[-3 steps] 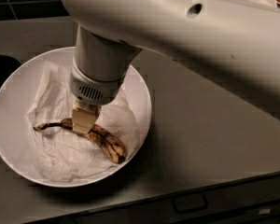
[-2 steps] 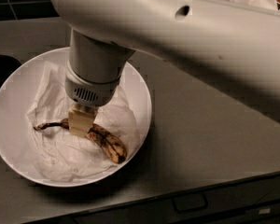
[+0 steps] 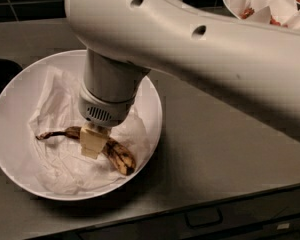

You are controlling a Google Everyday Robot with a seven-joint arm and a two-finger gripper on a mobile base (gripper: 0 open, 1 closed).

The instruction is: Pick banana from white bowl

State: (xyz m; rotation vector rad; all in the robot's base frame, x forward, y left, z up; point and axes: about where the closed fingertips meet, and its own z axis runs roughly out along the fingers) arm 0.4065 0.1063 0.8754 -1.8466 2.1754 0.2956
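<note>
The banana [image 3: 118,157] lies on crumpled white paper in the white bowl [image 3: 9,100] at the left of the camera view. It is yellow with dark brown blotches, and its thin dark stem points left. My gripper [image 3: 93,142] hangs from the big white arm at a slight tilt down into the bowl, right at the banana's middle. It covers that part of the fruit, and both ends of the banana stick out from under it. The banana rests on the paper.
The bowl stands on a grey counter [image 3: 215,149] near its front edge. A smaller white bowl [image 3: 236,0] with paper and reddish bits is at the far right. A dark recess [image 3: 0,74] lies at the left edge. My arm spans the upper right.
My gripper has come down a little onto the banana's middle. The banana and the bowl have not moved.
</note>
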